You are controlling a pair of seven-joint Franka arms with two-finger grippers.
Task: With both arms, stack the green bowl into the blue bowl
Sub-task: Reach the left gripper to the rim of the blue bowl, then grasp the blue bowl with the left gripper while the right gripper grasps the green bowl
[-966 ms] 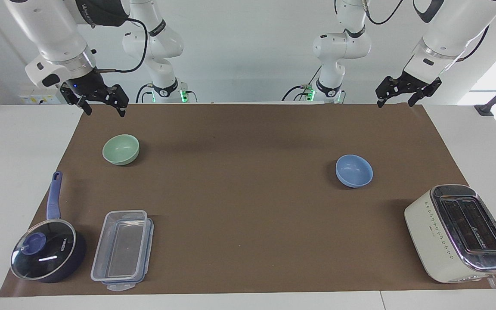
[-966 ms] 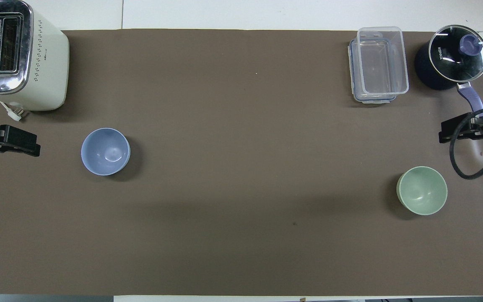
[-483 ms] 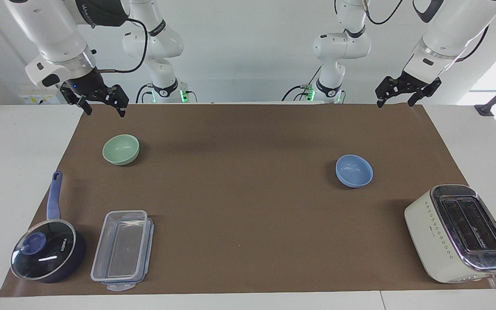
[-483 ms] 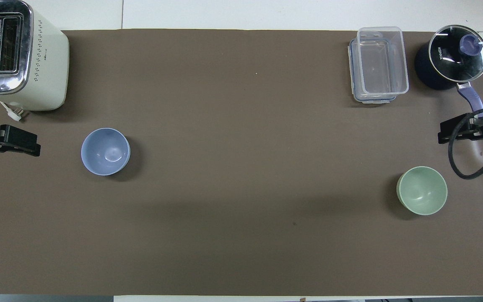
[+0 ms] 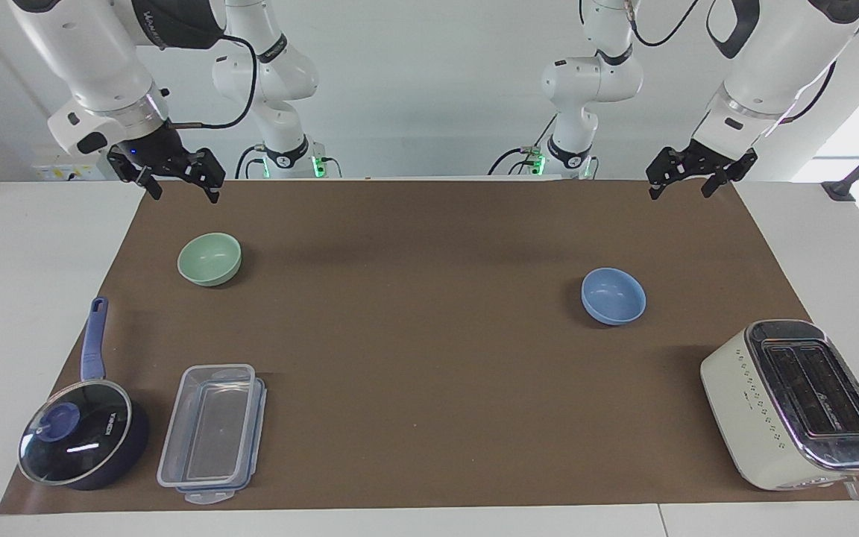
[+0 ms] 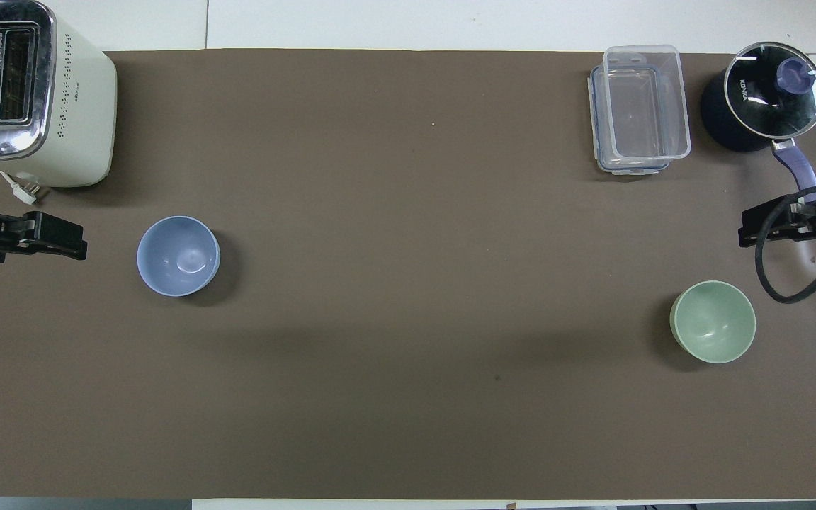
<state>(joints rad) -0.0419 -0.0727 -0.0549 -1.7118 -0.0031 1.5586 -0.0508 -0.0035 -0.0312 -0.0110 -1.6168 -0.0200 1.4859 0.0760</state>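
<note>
The green bowl [image 5: 209, 259] sat at the right arm's end of the mat and the blue bowl [image 5: 614, 296] at the left arm's — well apart, likely one per arm — while the right gripper [image 5: 180, 183] and left gripper [image 5: 681, 179] hung raised, fingers spread, holding nothing.

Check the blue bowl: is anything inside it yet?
Nothing: the blue bowl shows a bare inside from overhead. The green bowl sits apart toward the right arm's end, also empty. What lies under either bowl is covered by the bowl itself.
</note>
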